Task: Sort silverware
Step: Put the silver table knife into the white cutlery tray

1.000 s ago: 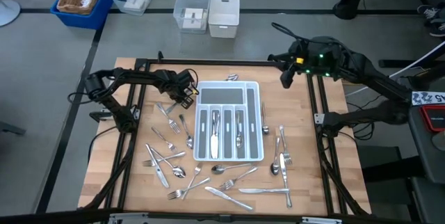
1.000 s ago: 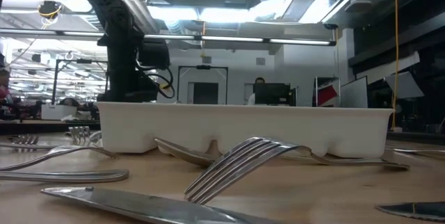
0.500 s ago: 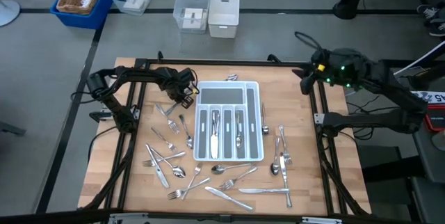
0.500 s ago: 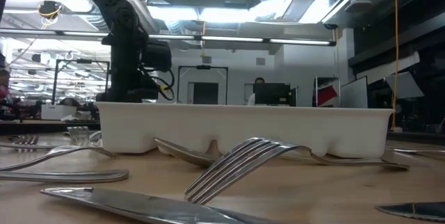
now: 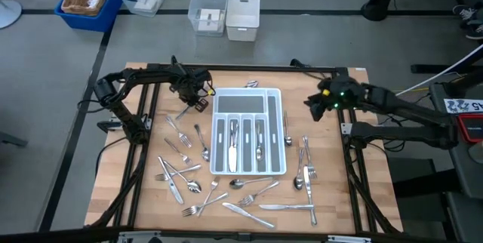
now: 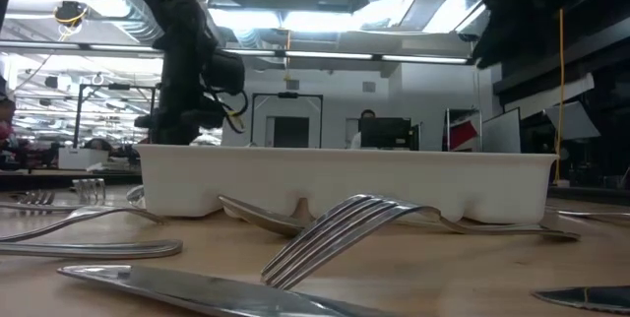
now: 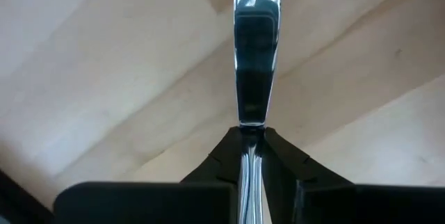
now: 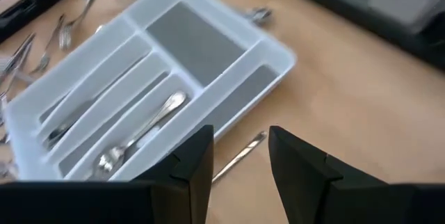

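A white tray (image 6: 345, 184) stands across the middle of the wooden table (image 6: 463, 278), and its short end wall faces the camera. In front of it lies a fork (image 6: 335, 233) with tines pointing toward the camera, and a knife blade (image 6: 197, 287) lies flat at the near edge. More forks (image 6: 34, 199) lie at the far left. A dark arm (image 6: 187, 61) comes down behind the left side of the tray; its fingers are hidden. Another dark shape (image 6: 522, 12) hangs at the upper right. Far behind, a person (image 6: 367, 120) sits at a monitor.

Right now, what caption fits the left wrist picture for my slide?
The left gripper shut on a shiny knife above the wooden table.
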You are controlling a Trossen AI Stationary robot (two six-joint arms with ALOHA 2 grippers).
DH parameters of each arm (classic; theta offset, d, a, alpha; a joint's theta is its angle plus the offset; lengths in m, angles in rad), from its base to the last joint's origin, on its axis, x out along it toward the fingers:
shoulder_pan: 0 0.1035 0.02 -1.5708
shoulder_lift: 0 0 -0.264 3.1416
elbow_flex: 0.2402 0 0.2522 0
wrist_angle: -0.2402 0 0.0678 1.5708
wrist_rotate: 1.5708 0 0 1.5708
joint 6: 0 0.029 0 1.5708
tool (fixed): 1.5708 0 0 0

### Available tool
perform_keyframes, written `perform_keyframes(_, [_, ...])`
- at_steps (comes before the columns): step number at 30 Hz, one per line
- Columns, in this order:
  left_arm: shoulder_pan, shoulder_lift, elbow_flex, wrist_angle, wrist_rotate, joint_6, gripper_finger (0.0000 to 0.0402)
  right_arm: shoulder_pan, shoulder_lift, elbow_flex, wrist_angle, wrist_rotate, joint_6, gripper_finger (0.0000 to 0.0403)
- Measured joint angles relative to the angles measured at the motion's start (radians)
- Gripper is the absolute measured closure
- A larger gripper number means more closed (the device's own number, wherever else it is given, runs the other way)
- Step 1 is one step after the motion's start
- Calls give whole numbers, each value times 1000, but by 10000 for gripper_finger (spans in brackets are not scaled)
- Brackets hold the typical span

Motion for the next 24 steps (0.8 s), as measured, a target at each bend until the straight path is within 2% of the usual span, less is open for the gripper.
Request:
perform_keyframes(6, [2,-2,80,-92,-1,56,373,1,36,-138,137,-120,0,263])
perform_keyframes(15, [-9,-3,233,-126,5,200,374,0,74,-200,172,-137,0,263])
perform_keyframes(20, [-38,-3,317,-117,81,331,376,0,79,-200,179,-137,0,263])
perform_keyframes(24, [-86,-5,358,-81,203,470,375,0,79,-200,180,-116,-1,263])
